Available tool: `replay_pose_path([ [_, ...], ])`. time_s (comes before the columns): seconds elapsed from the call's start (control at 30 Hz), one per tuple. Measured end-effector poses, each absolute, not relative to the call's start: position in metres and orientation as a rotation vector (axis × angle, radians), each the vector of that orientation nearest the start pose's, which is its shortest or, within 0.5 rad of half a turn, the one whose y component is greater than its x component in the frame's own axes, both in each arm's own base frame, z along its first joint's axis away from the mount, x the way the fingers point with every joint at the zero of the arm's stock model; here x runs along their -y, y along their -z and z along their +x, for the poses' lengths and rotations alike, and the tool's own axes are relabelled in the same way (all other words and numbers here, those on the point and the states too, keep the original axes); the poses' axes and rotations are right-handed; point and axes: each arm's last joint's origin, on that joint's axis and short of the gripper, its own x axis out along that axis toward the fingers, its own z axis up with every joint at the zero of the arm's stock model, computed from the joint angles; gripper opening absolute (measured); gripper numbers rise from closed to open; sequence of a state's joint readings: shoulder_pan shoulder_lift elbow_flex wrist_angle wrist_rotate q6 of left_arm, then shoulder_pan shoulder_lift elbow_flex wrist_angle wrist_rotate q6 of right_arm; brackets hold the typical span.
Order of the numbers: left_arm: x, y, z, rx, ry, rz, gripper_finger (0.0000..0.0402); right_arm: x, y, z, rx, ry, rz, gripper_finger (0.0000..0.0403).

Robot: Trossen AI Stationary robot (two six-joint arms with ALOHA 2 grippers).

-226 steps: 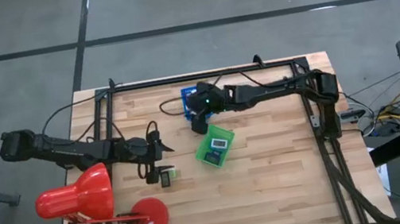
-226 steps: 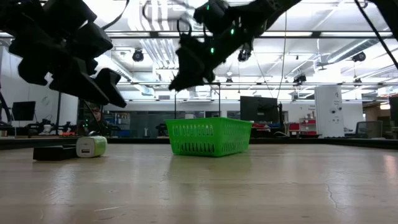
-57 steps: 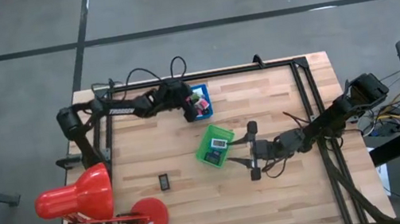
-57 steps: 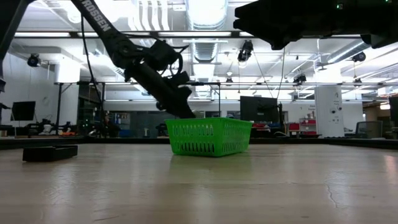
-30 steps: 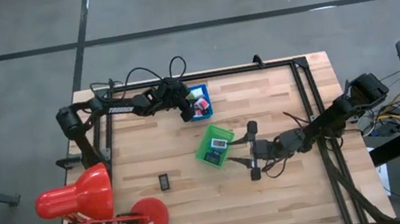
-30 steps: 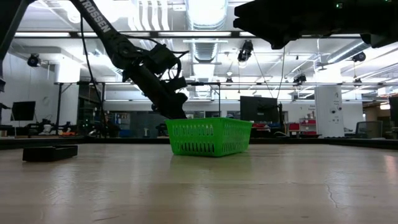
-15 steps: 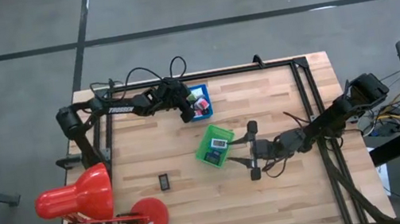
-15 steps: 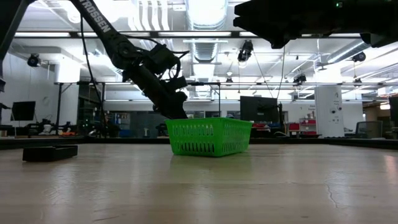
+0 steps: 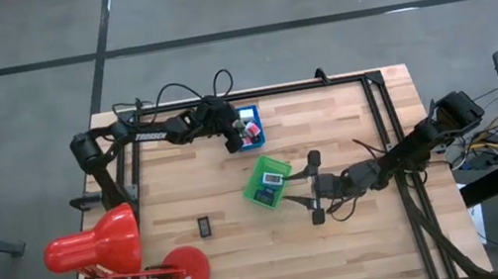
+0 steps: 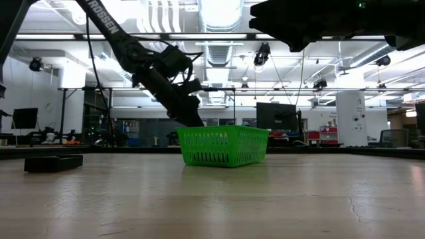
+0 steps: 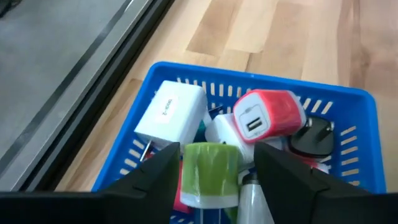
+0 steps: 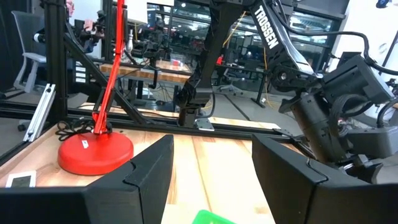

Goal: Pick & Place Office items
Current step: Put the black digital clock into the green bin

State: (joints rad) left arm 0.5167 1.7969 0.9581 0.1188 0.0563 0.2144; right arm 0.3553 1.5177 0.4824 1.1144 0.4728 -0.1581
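Our left fingers (image 11: 214,180) are standing apart over the blue tray (image 11: 357,112), with a green charger cube (image 11: 210,171) lying between them among the other pieces; we cannot tell whether they are touching it. We judge we are releasing it here so that it is dropping in with the white cube (image 11: 171,112) and the pink-and-white charger (image 11: 267,118) rather than beside them. The tray is sitting at the far edge of the tabletop (image 9: 365,241), near the green tray (image 9: 267,181). Our right fingers (image 9: 312,190) are hanging parted and holding nothing just beside the green tray, waiting high over the wood. A dark flat piece (image 9: 204,226) is lying apart, near the red lamp (image 9: 96,246).
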Motion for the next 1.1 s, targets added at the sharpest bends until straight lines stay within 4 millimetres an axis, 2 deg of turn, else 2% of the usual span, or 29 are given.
replay_pose_path([
  [0.2,-0.177,-0.160,0.317,-0.725,-0.345,0.040,0.0213,-0.084,-0.194,0.263,0.063,0.123,-0.126,0.0212],
  [0.33,-0.175,-0.170,0.318,-0.684,-0.308,0.071,0.0213,-0.084,-0.194,0.263,0.058,0.122,-0.131,0.0212],
  [0.53,-0.161,-0.185,0.305,-0.627,-0.253,0.095,0.0213,-0.084,-0.193,0.263,0.052,0.122,-0.134,0.0212],
  [0.67,-0.140,-0.193,0.286,-0.573,-0.198,0.100,0.0213,-0.084,-0.193,0.263,0.045,0.122,-0.141,0.0212],
  [0.83,-0.104,-0.197,0.255,-0.480,-0.127,0.099,0.0213,-0.084,-0.191,0.263,0.032,0.120,-0.149,0.0212],
  [1.1,-0.048,-0.190,0.208,-0.414,-0.005,0.051,0.0213,-0.085,-0.191,0.267,0.002,0.116,-0.140,0.0212],
])
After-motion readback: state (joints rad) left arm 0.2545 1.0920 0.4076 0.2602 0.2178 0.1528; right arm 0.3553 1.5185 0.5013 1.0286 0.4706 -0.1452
